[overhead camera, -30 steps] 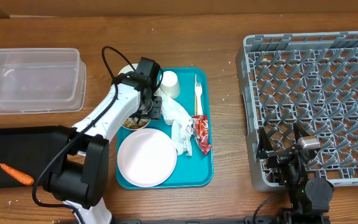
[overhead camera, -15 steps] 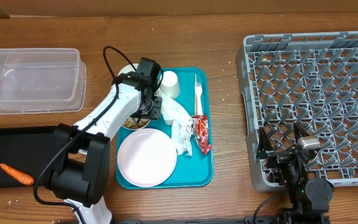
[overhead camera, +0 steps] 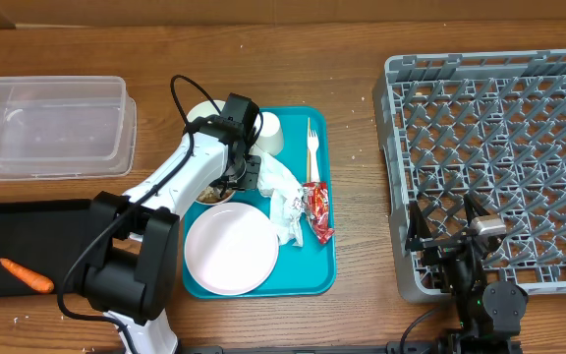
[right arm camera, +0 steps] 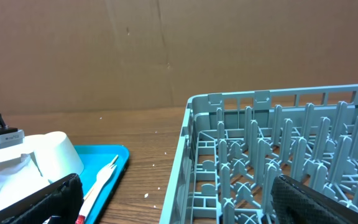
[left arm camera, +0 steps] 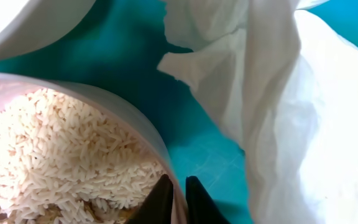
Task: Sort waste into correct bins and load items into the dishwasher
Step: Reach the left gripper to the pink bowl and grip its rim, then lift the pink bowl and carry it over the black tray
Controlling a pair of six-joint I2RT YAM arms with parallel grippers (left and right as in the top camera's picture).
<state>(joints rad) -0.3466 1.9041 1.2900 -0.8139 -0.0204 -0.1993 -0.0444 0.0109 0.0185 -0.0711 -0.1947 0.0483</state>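
My left gripper [overhead camera: 245,175] is shut on the rim of a white bowl [overhead camera: 214,193] holding pale rice [left arm camera: 61,149], at the left edge of the teal tray. In the left wrist view the gripper [left arm camera: 179,194] has one finger inside the rim and one outside. Crumpled white napkins [overhead camera: 285,197] lie right beside it, and also show in the left wrist view [left arm camera: 278,93]. A red wrapper [overhead camera: 319,211], white plate [overhead camera: 229,248], cup [overhead camera: 268,133] and fork [overhead camera: 313,147] are on the tray. A second bowl [overhead camera: 200,112] is half hidden behind the arm. My right gripper [overhead camera: 447,231] is open and empty at the grey dish rack's [overhead camera: 499,147] front left.
The clear tub [overhead camera: 52,123] stands at the far left. The black tray [overhead camera: 28,236] in front of it holds the orange carrot [overhead camera: 26,276]. The teal tray [overhead camera: 324,265] lies mid-table. In the right wrist view the rack's wall [right arm camera: 191,143] stands next to the fork [right arm camera: 101,180].
My left wrist has shifted slightly to the right above the bowl. The right arm and the other things have not moved.
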